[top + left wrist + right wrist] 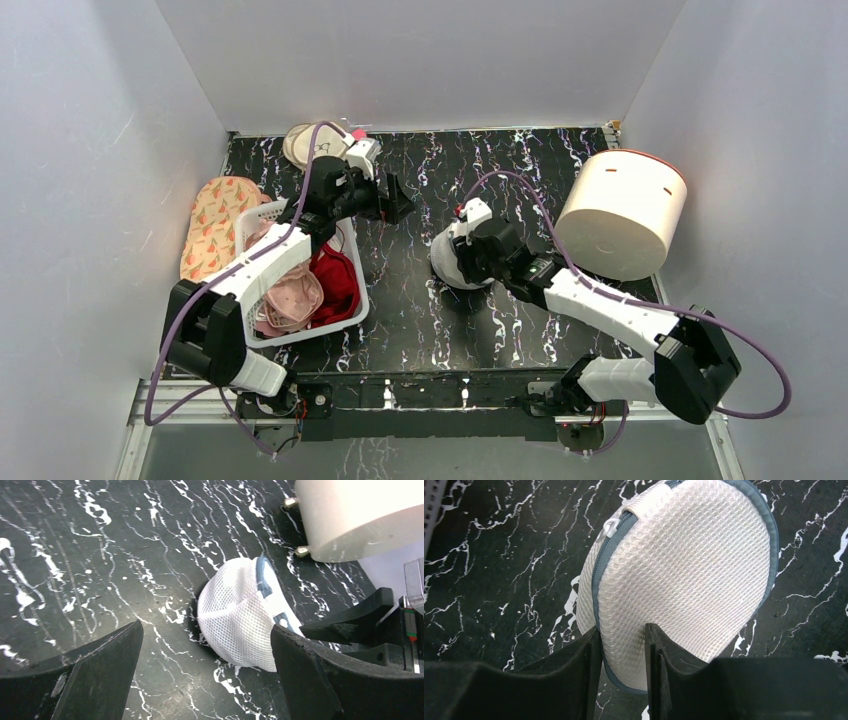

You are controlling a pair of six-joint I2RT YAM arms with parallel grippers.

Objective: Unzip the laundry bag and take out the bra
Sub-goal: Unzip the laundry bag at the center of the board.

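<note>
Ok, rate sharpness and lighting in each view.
Top external: even light, faint shadows, fine detail soft. Left wrist: laundry bag sharp, cream drum nearly washed out. Right wrist: mesh weave crisp, right gripper's fingers almost featureless black.

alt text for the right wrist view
A white mesh laundry bag with a grey zipper rim stands on edge on a black marbled table, its lower edge between the two part-open fingers of the right gripper. The white zipper pull sits upper left.

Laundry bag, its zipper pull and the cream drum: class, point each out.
laundry bag (694, 570): right wrist view, mesh dome.
zipper pull (610, 527): right wrist view, white tab.
cream drum (612, 222): top external view, flat end face.
</note>
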